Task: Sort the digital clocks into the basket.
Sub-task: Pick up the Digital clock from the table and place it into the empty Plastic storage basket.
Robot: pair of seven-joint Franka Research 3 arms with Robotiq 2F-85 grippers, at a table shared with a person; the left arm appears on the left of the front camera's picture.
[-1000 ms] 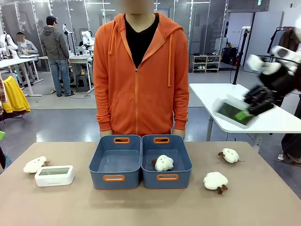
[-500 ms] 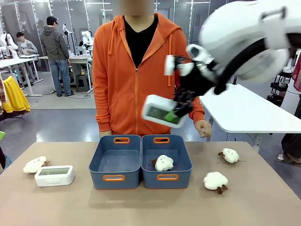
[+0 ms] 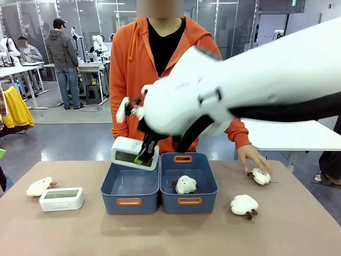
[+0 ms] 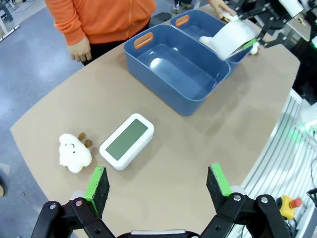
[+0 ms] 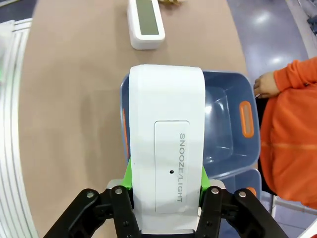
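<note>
Clocks, two of them, sat well apart. The held clock hung tilted in the air over the left basket, above the side that basket shared with its twin, and it had not gone below the rim. The right gripper was clamped on it, one green pad pressed to each long side. In the right wrist view the clock's top faced the camera with SNOOZE/LIGHT printed on it, and the blue bin showed beneath it. The left basket held nothing. The second clock lay face up on the table, well to the left of the baskets and untouched.

The right basket stood touching the left one and had one plush toy lying in it. Another plush rested just beside the second clock, at its far left corner. Two more lay to the right of the baskets: the nearer plush on its own, and the farther plush under the person's hand, whose fingers reached down onto it.

The left gripper hovered high above the table's left end with its fingers spread wide apart and nothing between them. The second clock and its neighbouring plush lay below it. The white right arm crossed the front view from the right edge to the middle.
</note>
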